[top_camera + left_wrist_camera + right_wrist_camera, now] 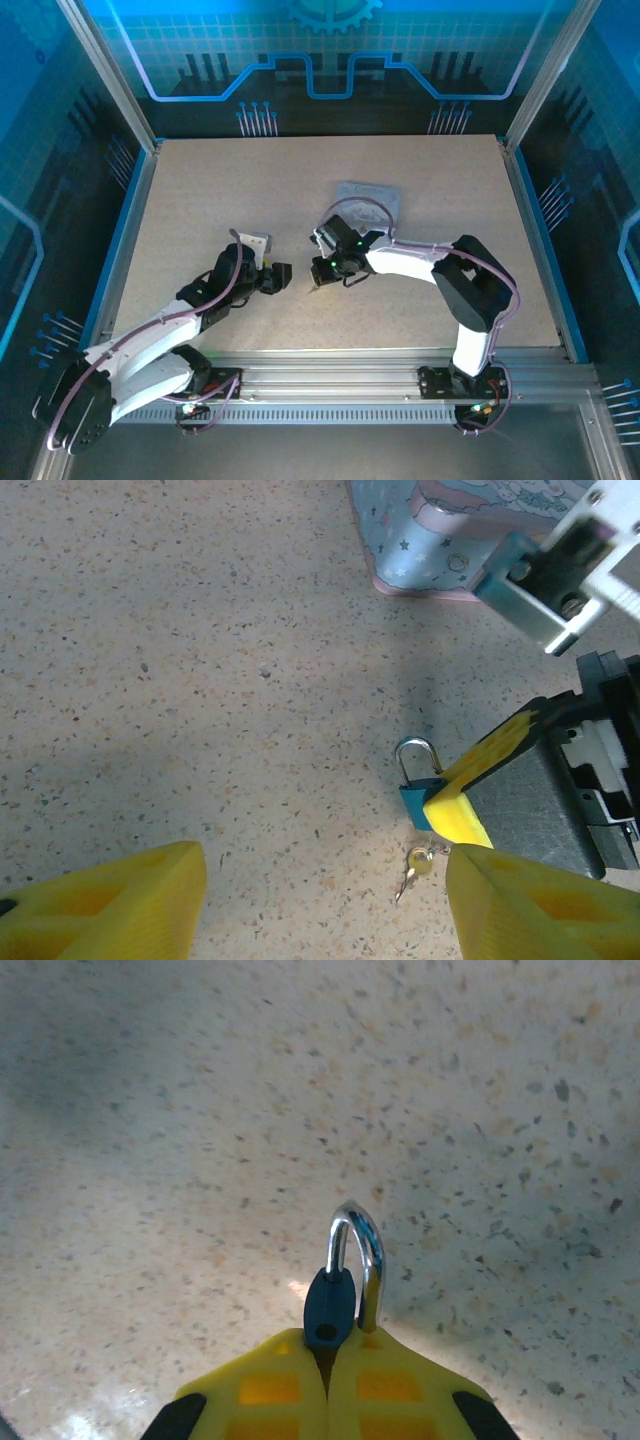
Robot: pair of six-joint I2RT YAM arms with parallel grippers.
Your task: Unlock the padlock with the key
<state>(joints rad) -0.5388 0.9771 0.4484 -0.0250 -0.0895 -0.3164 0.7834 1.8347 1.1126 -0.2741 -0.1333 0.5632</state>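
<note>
– Yellow-fingered, your right gripper (330, 1360) is clamped on the small dark-blue padlock (330, 1305), steel shackle pointing to 12 o'clock above the speckled table (200, 1110).
– And the tiny brass key (413, 865)?
– Just at the lock's 6 o'clock; seated or not, I cannot tell. Your left gripper (322, 890) gapes wide, holding nothing. Pinch that sliver off-centre and you may flick it away or twist the lock loose.

Left arm (150, 345) and right arm (410, 262) wear white shells over black joints, trail looping grey-purple cables (352, 201), glow with green lights (358, 243), and carry blocky yellow fingers (110, 905).
</note>
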